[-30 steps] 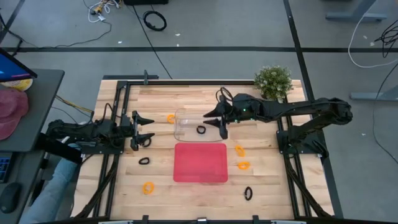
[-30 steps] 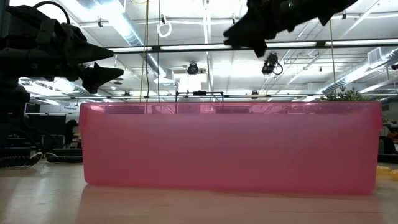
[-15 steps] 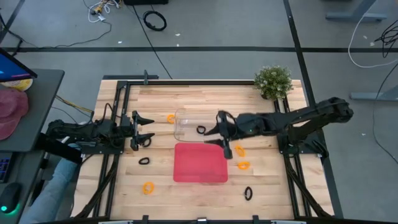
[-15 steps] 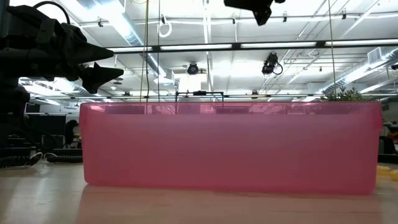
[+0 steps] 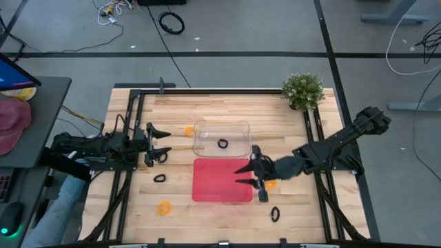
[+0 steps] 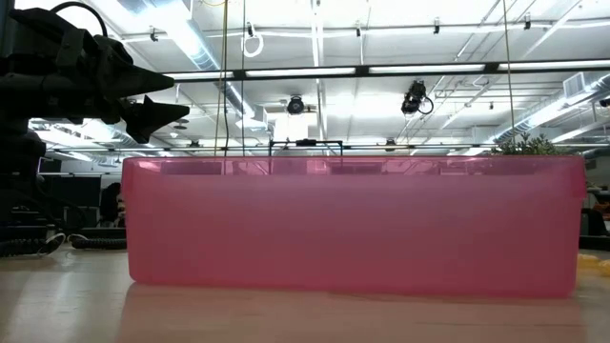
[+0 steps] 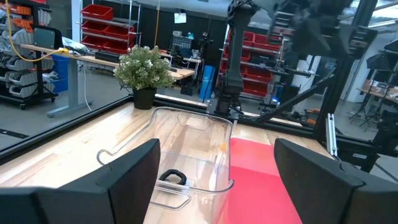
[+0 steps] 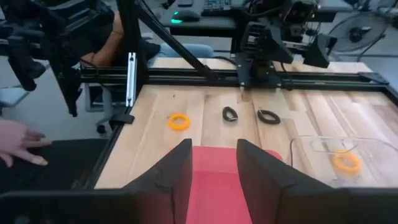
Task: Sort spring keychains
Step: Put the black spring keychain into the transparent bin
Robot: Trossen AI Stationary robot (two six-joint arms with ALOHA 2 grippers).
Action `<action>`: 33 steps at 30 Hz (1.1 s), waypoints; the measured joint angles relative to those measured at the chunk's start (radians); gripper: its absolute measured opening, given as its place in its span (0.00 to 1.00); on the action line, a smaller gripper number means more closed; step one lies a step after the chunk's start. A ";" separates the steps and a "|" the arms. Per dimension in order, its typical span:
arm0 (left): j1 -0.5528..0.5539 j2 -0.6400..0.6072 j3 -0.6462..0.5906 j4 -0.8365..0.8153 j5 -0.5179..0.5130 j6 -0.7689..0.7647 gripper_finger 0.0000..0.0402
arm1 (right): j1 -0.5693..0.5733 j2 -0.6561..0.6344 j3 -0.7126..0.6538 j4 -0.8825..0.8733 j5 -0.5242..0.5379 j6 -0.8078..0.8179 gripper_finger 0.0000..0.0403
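Small spring keychains lie on the wooden table. One black one (image 5: 222, 144) lies inside the clear container (image 5: 238, 129). Orange ones (image 5: 189, 131) (image 5: 164, 207) (image 5: 270, 183) and black ones (image 5: 160, 178) (image 5: 275, 213) lie loose around the red tray (image 5: 213, 186). My right gripper (image 5: 249, 180) hovers open and empty over the tray's right edge; its wrist view shows the tray (image 8: 214, 168) between its fingers. My left gripper (image 5: 160, 141) waits open at the table's left, pointing at the clear container (image 7: 193, 155).
A potted plant (image 5: 303, 90) stands at the far right corner. Black rails (image 5: 134, 131) run along the table's left and right sides. A person's hand (image 8: 18, 146) shows beyond the table's left side. The low view is filled by the red tray's wall (image 6: 353, 224).
My right gripper has swung from above the clear container toward the table's near edge and now hangs over the red tray's right edge. It has left the top of the low view. Its fingers kept the same gap. The keychains have not moved.
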 joint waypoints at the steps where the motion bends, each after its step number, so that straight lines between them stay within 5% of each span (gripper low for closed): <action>1: 0.000 0.000 0.000 0.000 0.000 0.000 0.80 | 0.019 0.000 0.000 0.006 0.021 0.000 0.32; 22: 0.000 0.000 0.000 0.000 0.000 0.000 0.80 | 0.292 0.077 0.181 -0.176 0.243 0.003 0.32; 29: 0.000 0.000 0.000 0.000 0.000 0.000 0.80 | 0.331 0.157 0.234 -0.441 0.232 0.251 0.32; 33: 0.000 0.000 0.000 0.000 0.000 0.000 0.80 | 0.331 0.195 0.227 -0.607 0.087 0.485 0.32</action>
